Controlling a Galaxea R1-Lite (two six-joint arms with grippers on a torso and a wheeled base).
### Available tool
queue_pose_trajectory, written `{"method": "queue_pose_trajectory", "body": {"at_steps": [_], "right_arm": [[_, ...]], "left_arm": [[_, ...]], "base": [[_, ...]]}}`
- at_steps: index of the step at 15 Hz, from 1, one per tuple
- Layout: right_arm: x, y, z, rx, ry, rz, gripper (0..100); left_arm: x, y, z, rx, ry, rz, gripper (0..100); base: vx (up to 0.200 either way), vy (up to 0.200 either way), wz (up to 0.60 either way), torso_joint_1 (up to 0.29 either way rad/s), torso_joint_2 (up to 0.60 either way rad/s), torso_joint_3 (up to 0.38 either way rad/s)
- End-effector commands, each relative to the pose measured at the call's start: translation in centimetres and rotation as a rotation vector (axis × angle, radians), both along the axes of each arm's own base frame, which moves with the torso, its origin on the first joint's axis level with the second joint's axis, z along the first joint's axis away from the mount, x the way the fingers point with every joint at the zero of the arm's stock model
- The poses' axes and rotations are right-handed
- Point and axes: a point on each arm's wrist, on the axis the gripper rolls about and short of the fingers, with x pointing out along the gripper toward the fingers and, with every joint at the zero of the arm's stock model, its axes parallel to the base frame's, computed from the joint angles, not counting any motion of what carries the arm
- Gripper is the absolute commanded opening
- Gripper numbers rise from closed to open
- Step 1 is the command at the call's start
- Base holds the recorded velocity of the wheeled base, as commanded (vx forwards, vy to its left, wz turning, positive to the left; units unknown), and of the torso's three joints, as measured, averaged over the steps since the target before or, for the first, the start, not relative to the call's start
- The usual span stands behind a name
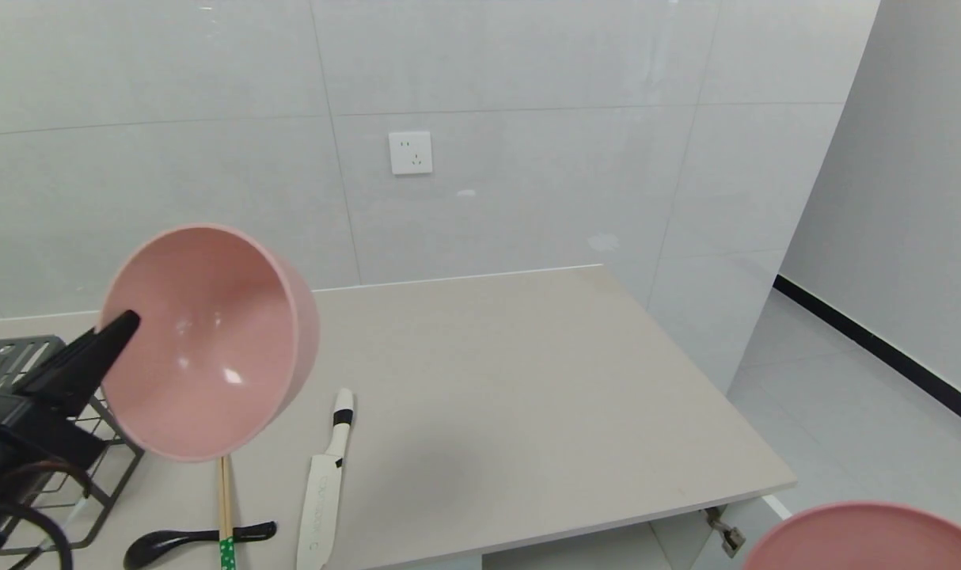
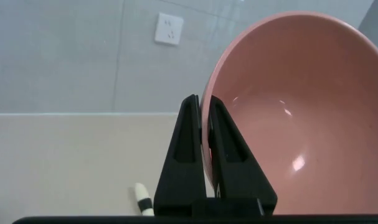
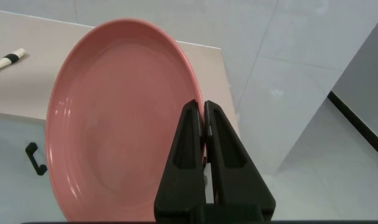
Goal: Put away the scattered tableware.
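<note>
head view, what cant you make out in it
- The chopsticks: upper ends are hidden behind the pink bowl, and lower ends are cut off by the bottom edge.
- The pink plate: mostly cut off by the bottom edge.
- The black rack: partly covered by the left gripper and cut off by the left edge.

Grey tiled wall (image 1: 528, 119) with white socket (image 1: 410, 152), beige countertop (image 1: 528, 396), pale tiled floor (image 1: 845, 412), black skirting board (image 1: 884, 353)

Beige counter (image 1: 528, 380) — wire rack (image 1: 9, 352), black spoon (image 1: 164, 543), 2 chopsticks (image 1: 226, 507), white knife (image 1: 326, 483) on it.
</note>
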Motion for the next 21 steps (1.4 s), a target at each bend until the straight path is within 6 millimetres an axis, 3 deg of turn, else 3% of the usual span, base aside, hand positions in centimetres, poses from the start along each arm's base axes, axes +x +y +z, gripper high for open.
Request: {"method": "queue_pose_trajectory", "body": {"at_steps": [1,4,5,7,10,11,12,21], "right_arm": [[0.0,0.0,0.0,-0.001,0.002,0.001,0],[0.0,0.0,0.0,0.001,0.004,-0.001,0],[0.0,0.0,0.0,0.001,0.003,-0.002,0],[0.0,0.0,0.0,0.007,0.004,-0.016,0],[0.0,0.0,0.0,0.021,0.008,-0.021,0],[0.0,0.0,0.0,0.024,0.01,-0.023,0],[0.0,-0.1,0.0,0.039,0.013,-0.032,0],[0.0,-0.1,0.0,0.072,0.022,-0.051,0]], "left_arm": [[-4.2,1.5,1.0,0.003,-0.13,0.071,0],[-9.8,2.3,-2.1,0.132,-0.082,0.083,0],[-10.5,2.4,-2.8,0.135,-0.066,0.084,0],[-12.7,2.6,-6.2,0.152,0.018,0.078,0],[-12.8,2.6,-7.2,0.164,0.097,0.108,0],[-13.0,2.5,-8.6,0.199,0.197,0.166,0],[-13.4,2.4,-9.0,0.221,0.186,0.177,0],[-13.5,2.4,-8.9,0.284,0.146,0.182,0]], "base": [[0.0,0.0,0.0,0.0,0.0,0.0],[0.0,0.0,0.0,0.0,0.0,0.0],[0.0,0.0,0.0,0.0,0.0,0.0],[0.0,0.0,0.0,0.0,0.0,0.0],[0.0,0.0,0.0,0.0,0.0,0.0],[0.0,0.0,0.0,0.0,0.0,0.0],[0.0,0.0,0.0,0.0,0.0,0.0],[0.0,0.0,0.0,0.0,0.0,0.0]]}}
